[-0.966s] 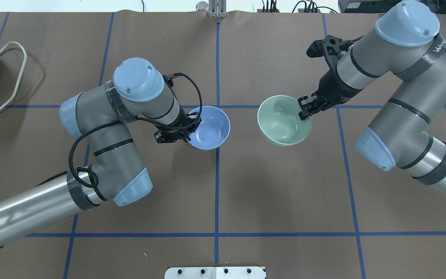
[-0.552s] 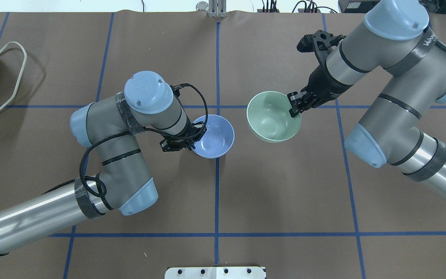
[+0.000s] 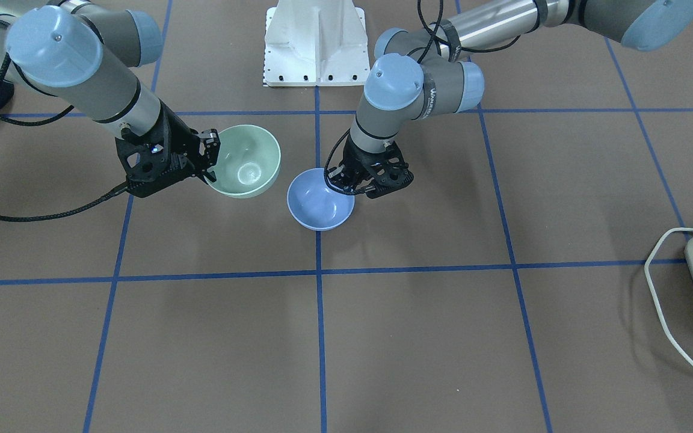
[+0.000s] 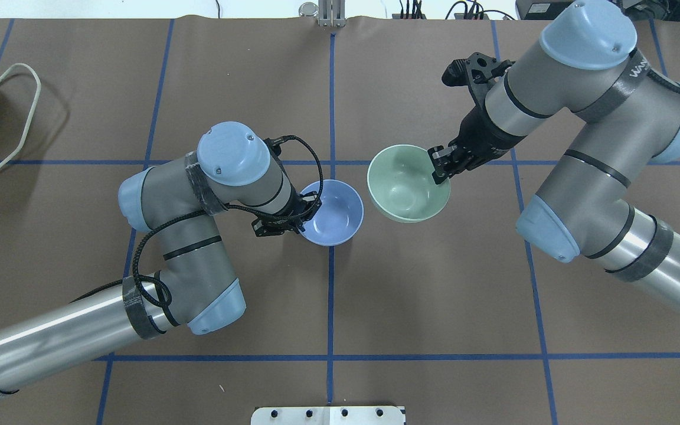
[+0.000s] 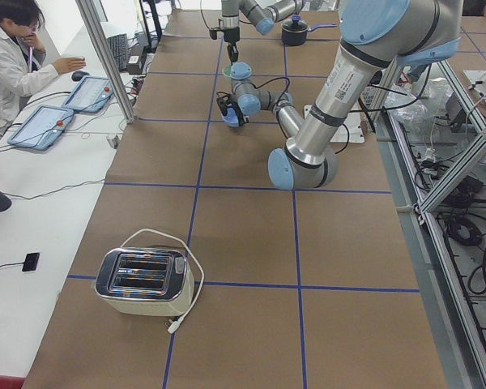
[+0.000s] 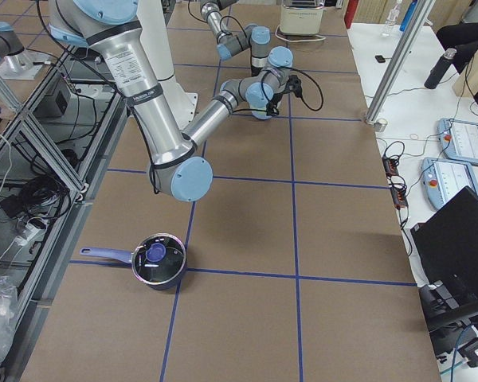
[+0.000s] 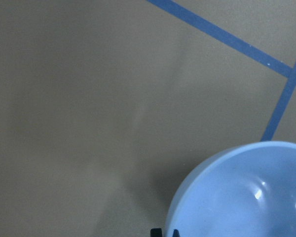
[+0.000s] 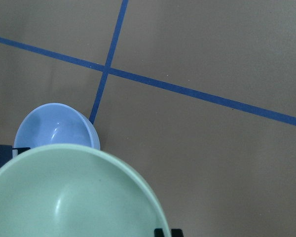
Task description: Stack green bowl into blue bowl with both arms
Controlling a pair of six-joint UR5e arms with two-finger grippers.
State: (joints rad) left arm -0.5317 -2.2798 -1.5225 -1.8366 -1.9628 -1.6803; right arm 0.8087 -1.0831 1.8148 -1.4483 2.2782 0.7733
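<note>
- Your right claw [image 4: 438, 172] is pinched down on the rim of the green bowl [image 4: 402, 190]. The bowl hangs off its fingertips, tilted, and looks clear of the table [image 4: 434, 295].
- Your left claw [image 4: 309, 208] is nipped onto the rim of the blue bowl [image 4: 337, 215], which sits just past its tips. Can't tell if it's lifted.
- The blue bowl lies just beyond the green one from your right claw; the rims are close, not touching.
- Both are likely light, stiff, glossy plastic, so they may slip or swing. Grip at the rim.
- The left claw holds the blue rim's far side, so the near side is open for entry.
</note>
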